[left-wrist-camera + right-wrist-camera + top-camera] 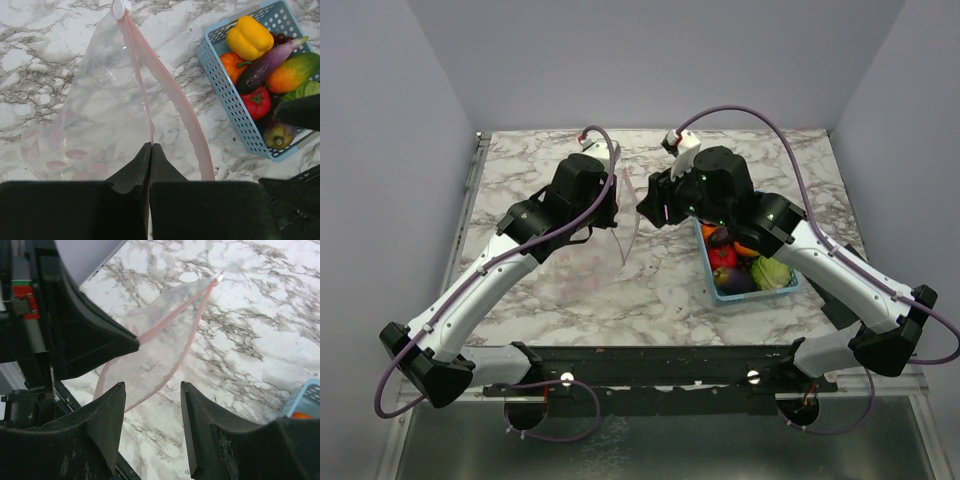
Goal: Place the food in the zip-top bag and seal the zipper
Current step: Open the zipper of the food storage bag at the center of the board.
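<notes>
Nearest us, on the right of the bench (pixel 580 310), sat the blue basket (pixel 231 102) with all the food (pixel 740 260) in it: a yellow pepper (pixel 248 36), an eggplant (pixel 270 62), a tomato (pixel 257 102) and more. None lay in the bag (pixel 95 120). Past the basket, mid-bench, the left pincer (pixel 150 150) was clamped tight on one lip of the bag, at the pink zipper (pixel 176 95). The right pincer (pixel 152 422) stood agape just beside it, gripping nothing, with the free lip ahead of its fingers. We judged the step in hand to be opening the mouth. Next, the right pincer would need to close on that free lip and draw it away gently, as the film was thin. The bag looked clear, limp and empty. Its mouth was a narrow loop running to a white slider (pixel 120 7) at the far end.
</notes>
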Controlling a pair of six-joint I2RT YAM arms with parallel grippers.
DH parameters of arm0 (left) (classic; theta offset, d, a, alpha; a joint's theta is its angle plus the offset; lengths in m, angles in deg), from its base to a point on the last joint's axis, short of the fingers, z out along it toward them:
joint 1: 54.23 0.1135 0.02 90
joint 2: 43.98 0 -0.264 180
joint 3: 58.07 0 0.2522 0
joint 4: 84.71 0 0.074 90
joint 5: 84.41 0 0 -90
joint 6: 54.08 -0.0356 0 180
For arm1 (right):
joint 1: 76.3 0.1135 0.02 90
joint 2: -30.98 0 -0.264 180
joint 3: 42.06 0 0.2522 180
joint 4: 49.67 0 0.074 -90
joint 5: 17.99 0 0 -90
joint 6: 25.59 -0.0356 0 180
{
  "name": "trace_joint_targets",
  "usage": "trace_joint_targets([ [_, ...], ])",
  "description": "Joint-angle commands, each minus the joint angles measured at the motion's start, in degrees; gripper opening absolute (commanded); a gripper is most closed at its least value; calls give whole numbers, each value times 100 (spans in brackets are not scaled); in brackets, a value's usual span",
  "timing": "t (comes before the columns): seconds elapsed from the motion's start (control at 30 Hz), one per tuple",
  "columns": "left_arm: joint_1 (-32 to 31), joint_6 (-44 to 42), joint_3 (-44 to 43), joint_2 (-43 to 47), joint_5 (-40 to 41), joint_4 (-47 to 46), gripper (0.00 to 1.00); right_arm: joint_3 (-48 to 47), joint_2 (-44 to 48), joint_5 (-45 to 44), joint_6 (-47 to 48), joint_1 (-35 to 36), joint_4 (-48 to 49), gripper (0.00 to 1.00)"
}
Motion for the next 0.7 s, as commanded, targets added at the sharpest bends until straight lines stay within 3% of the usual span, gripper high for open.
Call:
trace_joint_targets([
  [0.0, -43, -122, -256, 193, -188, 266, 0, -231, -111, -767, -341, 39, -514, 54],
  [0.67, -166, -108, -336, 313, -128, 461, 0, -134, -864, -514, -1229, 38, -270, 59],
])
